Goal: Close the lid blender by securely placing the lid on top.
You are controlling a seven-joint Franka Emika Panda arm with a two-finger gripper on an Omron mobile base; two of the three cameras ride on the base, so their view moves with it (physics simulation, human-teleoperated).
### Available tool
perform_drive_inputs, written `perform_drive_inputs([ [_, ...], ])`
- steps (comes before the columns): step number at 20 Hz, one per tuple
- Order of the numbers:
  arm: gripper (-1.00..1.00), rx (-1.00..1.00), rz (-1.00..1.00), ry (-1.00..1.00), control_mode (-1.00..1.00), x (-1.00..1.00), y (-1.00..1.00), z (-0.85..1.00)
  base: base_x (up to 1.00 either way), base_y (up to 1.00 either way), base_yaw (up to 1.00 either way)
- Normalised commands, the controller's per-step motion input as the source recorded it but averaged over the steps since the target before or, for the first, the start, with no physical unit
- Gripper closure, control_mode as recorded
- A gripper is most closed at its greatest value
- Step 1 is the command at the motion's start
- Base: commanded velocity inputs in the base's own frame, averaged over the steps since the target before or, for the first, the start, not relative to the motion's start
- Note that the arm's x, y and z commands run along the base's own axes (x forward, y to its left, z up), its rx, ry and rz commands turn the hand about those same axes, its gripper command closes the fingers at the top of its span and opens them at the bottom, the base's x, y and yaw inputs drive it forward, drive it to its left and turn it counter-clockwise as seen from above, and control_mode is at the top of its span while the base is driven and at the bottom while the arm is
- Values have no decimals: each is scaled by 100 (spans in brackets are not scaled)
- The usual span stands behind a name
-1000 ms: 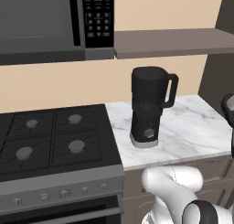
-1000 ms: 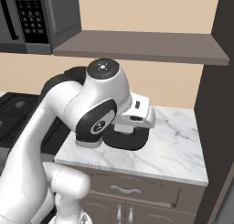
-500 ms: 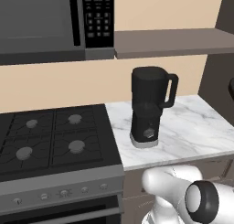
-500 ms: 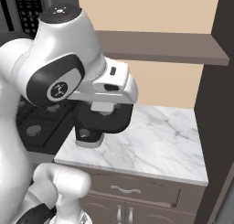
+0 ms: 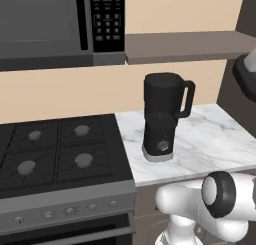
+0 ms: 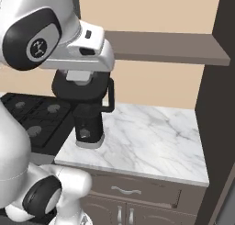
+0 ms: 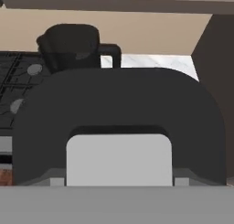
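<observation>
The blender (image 5: pixel 163 116) stands upright on the marble counter (image 5: pixel 210 139), just right of the stove (image 5: pixel 55 154). The claw (image 6: pixel 82 86) hangs above and nearer, holding the black lid (image 7: pixel 119 113).

Rendered home kitchen, black gas stove (image 5: pixel 55 151) with four burners, black microwave (image 5: pixel 60 24) mounted above it, white marble counter (image 6: pixel 151 137) over grey-brown cabinets (image 6: pixel 124 192), brown wall shelf (image 5: pixel 185 44), black blender (image 5: pixel 162 116) on the counter
</observation>
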Motion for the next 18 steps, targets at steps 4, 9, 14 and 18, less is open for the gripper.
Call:
perform_drive_inputs([
  [4, 100, 0, 7, -17, -100, 9, 0, -32, 0, 0, 0],
  [9, 100, 0, 11, -35, -100, 33, 10, -13, 0, 0, 0],
  [14, 100, 0, 6, -21, -100, 31, 27, 32, 0, 0, 0],
  [18, 100, 0, 0, -7, -100, 13, 45, 66, 0, 0, 0],
])
